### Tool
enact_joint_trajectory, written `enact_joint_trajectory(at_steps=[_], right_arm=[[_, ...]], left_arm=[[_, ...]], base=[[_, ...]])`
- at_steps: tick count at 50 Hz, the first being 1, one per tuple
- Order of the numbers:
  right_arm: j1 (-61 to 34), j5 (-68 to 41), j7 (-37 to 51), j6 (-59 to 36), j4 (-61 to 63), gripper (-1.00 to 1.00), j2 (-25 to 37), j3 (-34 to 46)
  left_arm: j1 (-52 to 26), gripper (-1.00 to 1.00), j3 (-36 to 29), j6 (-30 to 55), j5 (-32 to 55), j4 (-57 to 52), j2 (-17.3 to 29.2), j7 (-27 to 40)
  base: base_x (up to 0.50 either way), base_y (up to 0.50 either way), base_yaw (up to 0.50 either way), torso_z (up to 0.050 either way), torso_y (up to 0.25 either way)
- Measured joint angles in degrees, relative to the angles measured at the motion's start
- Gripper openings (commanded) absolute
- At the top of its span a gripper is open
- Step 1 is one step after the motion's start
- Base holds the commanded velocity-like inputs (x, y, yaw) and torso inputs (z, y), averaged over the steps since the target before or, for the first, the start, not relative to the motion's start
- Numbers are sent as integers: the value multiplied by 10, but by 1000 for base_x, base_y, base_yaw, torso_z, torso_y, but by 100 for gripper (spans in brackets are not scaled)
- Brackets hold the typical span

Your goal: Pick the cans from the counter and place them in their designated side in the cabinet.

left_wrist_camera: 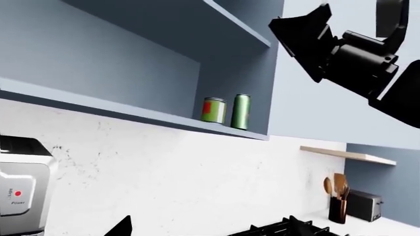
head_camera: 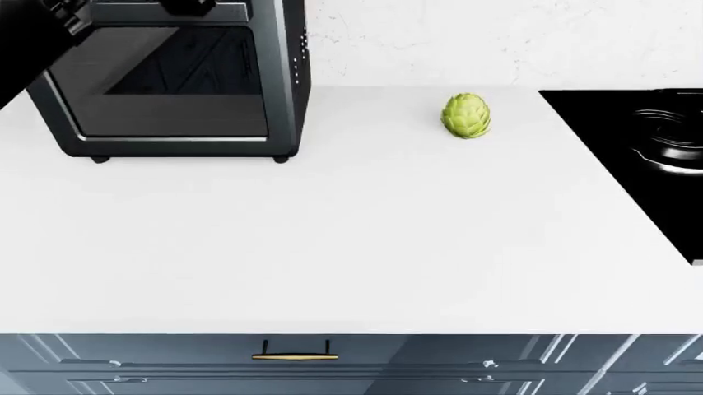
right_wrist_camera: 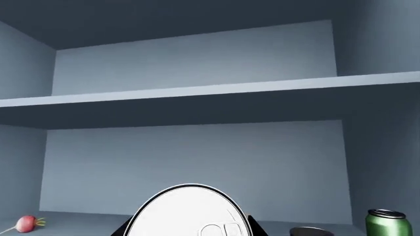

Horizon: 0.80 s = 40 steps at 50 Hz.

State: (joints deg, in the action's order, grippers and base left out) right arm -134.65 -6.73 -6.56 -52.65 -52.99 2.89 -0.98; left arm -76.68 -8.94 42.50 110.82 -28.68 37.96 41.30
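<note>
Cans: one silver-topped can (right_wrist_camera: 189, 212) rides in the right gripper (right_wrist_camera: 190, 231), its dark fingers clasping it on both sides, poised before the open cabinet (right_wrist_camera: 196, 162). Two more cans, one tall green (left_wrist_camera: 241, 111) and one shorter, red-patched (left_wrist_camera: 213, 110), stand on the lower shelf's far end. Advice: advance level, set down beside the green can (right_wrist_camera: 388, 222), clear of the radish (right_wrist_camera: 26, 223). Left gripper (left_wrist_camera: 125, 227): state indeterminable. Head view alone shows the counter (head_camera: 351, 247) holding only artichoke (head_camera: 466, 114) and oven (head_camera: 176, 78).

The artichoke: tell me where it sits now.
In the head view, the artichoke sits on the white counter near the back wall, between the toaster oven and the black stovetop.
</note>
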Motion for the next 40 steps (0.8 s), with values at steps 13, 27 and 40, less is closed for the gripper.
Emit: enact_joint_trajectory(at_steps=[13, 27, 40], right_arm=[[-1, 0, 0, 0, 0, -100, 0, 0], [0, 0, 0, 0, 0, -100, 0, 0], [0, 0, 0, 0, 0, -100, 0, 0]], left_arm=[[-16, 100, -9, 6, 0, 8, 2, -1], [-25, 100, -13, 9, 2, 10, 6, 1], [-26, 100, -13, 7, 4, 8, 9, 3]], base=[[153, 0, 0, 0, 1], [222, 0, 0, 0, 1], [247, 0, 0, 0, 2]])
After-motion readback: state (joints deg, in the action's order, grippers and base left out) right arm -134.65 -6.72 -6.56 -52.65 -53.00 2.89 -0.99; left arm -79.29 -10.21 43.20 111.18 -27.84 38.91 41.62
